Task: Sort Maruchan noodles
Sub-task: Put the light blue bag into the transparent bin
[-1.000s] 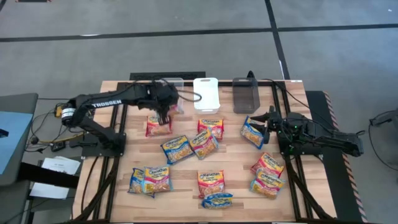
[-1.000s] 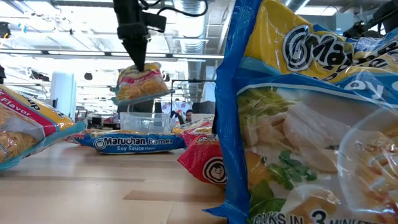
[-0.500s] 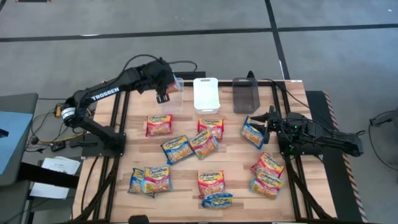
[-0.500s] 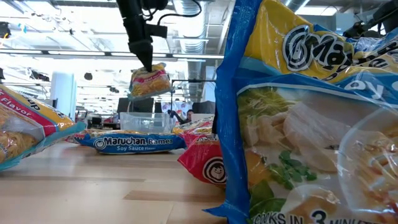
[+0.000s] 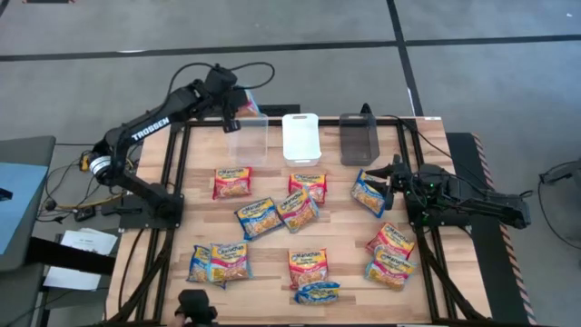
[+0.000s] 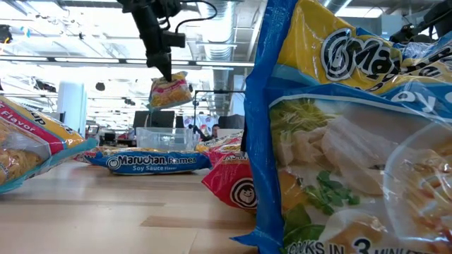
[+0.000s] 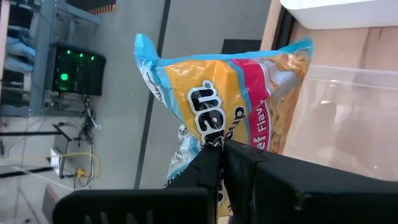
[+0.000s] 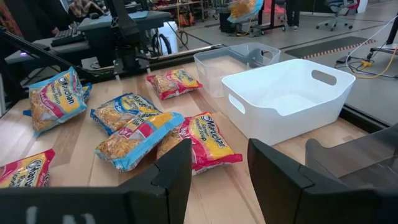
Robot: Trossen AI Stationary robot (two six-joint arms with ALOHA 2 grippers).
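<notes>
My left gripper (image 5: 232, 98) is shut on a pink-banded Maruchan noodle packet (image 7: 236, 93) in the air, just over the far end of the clear bin (image 5: 245, 141) at the table's far left. In the low view the packet (image 6: 169, 92) hangs high above that bin (image 6: 164, 137). Several other packets lie flat on the wood, such as a pink one (image 5: 231, 182) and a blue one (image 5: 257, 218). My right gripper (image 5: 385, 173) waits open at the table's right side, next to a packet (image 5: 368, 193); its fingers (image 8: 177, 168) hold nothing. My left gripper pinches the packet between its two fingers (image 7: 211, 163) at one edge (image 7: 208, 138), beside the blue crimped seam. The fingers slant down from above. The packet is lifted clear and hangs tilted below the fingertips (image 6: 165, 72).
A white bin (image 5: 301, 136) and a grey bin (image 5: 358, 138) stand in a row right of the clear one along the far edge. A blue packet (image 6: 332, 134) close to the low camera hides much of that view. Bare wood shows between the packets.
My left gripper has carried the pink-banded packet up and toward the table's far left corner, from over the packets on the table to the clear bin's far end, turning its wrist on the way. It stays shut. The packet stays clear of the table.
</notes>
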